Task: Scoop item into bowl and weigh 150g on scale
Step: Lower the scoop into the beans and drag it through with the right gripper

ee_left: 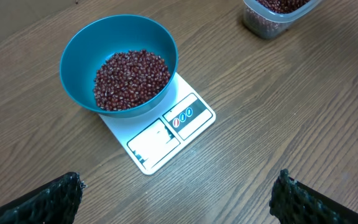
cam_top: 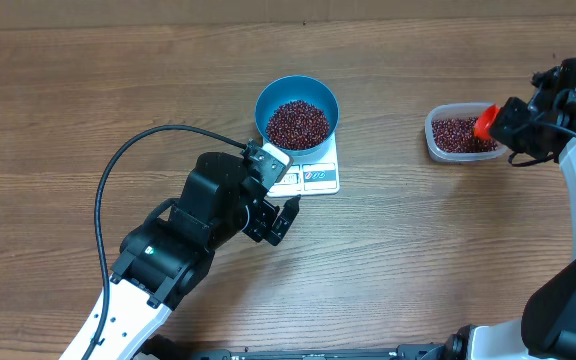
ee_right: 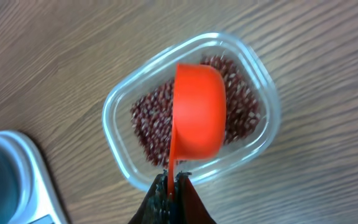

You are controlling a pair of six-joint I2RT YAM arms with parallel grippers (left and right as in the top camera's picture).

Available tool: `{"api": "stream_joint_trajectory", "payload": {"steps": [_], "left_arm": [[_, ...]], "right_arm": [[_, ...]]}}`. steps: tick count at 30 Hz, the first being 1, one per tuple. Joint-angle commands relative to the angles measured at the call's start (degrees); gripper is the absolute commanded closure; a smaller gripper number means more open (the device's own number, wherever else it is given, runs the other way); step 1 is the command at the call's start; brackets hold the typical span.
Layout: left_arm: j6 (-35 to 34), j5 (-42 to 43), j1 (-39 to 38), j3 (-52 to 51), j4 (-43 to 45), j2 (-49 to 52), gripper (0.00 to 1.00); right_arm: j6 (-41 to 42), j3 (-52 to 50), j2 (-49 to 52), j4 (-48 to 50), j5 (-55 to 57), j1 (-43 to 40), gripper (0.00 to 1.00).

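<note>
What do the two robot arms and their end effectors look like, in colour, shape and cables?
Both arms have bulky black joint housings and smooth white links. The left arm carries a thin black cable in a wide loop and a small green light. The left end effector has black, rough-textured fingers; the right end effector looks black too.

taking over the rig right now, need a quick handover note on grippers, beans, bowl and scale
Left gripper open, empty, hovering short of the scale.
Right gripper shut on the orange scoop by its handle, above the clear tub of beans.
Blue bowl sits on the scale, already holding beans.
Left to do: check the display, unreadable here, then add beans until target.
</note>
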Motion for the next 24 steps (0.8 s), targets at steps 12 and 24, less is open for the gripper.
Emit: {"api": "stream_joint_trajectory", "payload": {"steps": [12, 24], "left_arm": [[1.1, 0.5, 0.3, -0.5, 0.1, 0.3, 0.01], [1.1, 0.5, 0.3, -0.5, 0.1, 0.3, 0.00]], "right_arm": [[-1.2, -3.4, 0.5, 6.4, 1.9, 0.0, 0.96], [-1.2, -6.4, 0.5, 9.1, -1.3, 0.1, 0.96]]}}
